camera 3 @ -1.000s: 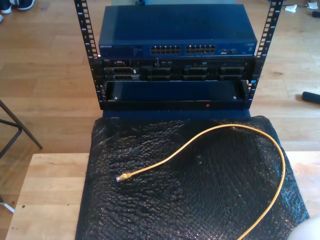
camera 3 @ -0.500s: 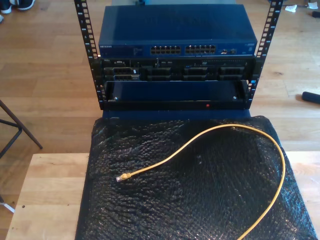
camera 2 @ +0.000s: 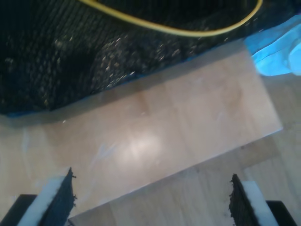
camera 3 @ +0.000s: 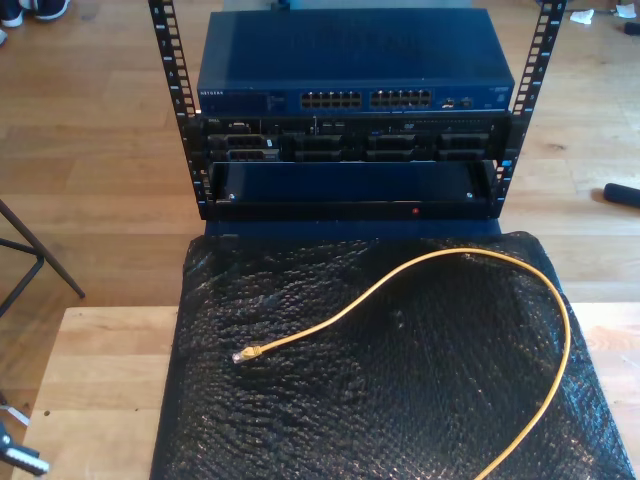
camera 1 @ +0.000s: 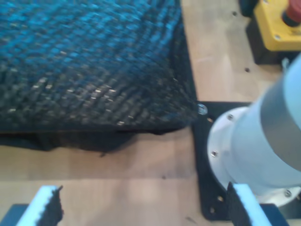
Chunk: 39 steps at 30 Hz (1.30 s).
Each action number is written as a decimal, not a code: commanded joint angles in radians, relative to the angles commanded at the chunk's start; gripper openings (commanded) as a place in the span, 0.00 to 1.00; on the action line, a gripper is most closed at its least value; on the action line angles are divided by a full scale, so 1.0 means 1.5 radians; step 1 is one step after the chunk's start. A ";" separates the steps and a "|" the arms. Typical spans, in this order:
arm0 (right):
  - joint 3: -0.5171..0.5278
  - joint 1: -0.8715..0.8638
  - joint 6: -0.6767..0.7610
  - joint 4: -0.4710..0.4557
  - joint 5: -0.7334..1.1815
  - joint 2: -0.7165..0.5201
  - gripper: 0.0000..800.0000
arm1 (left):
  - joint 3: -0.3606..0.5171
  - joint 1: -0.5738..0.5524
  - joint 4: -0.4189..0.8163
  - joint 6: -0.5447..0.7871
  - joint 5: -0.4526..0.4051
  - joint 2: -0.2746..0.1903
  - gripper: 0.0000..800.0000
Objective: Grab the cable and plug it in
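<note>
In the exterior view, the cable (camera 3: 420, 275) lay loose on a black bubble-wrap sheet (camera 3: 330, 400) spread over the wooden counter (camera 3: 95, 390). It was a long, thin yellow-orange line. Its small clear plug (camera 3: 241, 355) rested toward the exterior view's left, and from there it arched up across the sheet and curved down along the exterior view's right to the bottom edge. Beyond the sheet stood a rack (camera 3: 345, 110) with a blue network switch (camera 3: 355, 98) showing rows of ports on its face.

In the first wrist view, my first claw (camera 1: 141, 209) hung with its pads wide apart over bare counter wood, beside the sheet's edge and a white arm base (camera 1: 256, 150) on a black plate. A yellow box with a red button (camera 1: 280, 21) sat farther off.

In the second wrist view, my second claw (camera 2: 153, 200) also stood spread apart, gripping nothing, above the counter's edge. A yellow curve of the cable (camera 2: 178, 26) crossed the black sheet ahead of it, well clear of the pads.
</note>
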 joint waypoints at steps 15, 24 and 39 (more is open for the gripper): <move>-0.040 0.126 0.116 0.076 0.002 0.031 0.97 | -0.017 -0.024 -0.110 -0.079 -0.026 0.007 1.00; -0.081 0.216 0.162 0.079 -0.005 0.062 0.98 | -0.013 -0.025 -0.114 -0.081 -0.036 0.041 1.00; -0.090 0.428 0.260 0.078 -0.139 0.091 0.98 | -0.012 -0.025 -0.114 -0.099 -0.039 0.068 1.00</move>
